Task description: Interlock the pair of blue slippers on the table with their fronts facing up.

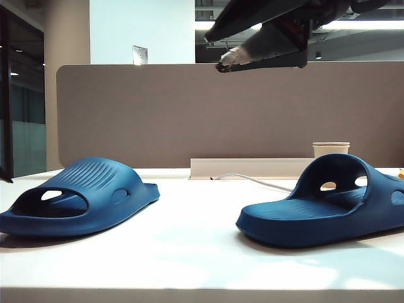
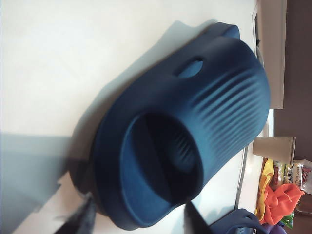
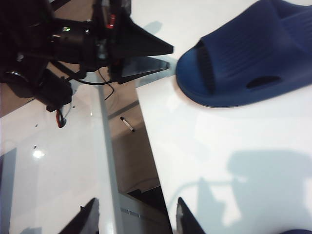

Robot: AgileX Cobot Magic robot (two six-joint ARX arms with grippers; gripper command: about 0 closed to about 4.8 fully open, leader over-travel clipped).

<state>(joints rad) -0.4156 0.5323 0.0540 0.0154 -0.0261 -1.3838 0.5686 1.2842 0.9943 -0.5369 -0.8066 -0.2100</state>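
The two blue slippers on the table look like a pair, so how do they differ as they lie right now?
The left slipper shows its ribbed strap top, and the left gripper hangs open by it. The right slipper shows its footbed, running to the left from under the strap. No gripper is near it in the exterior view; the right gripper, also open, is high above the table. Both slippers are the same dark blue, sole down and apart.

Blue slippers (image 1: pixel 79 197) apart, soles down
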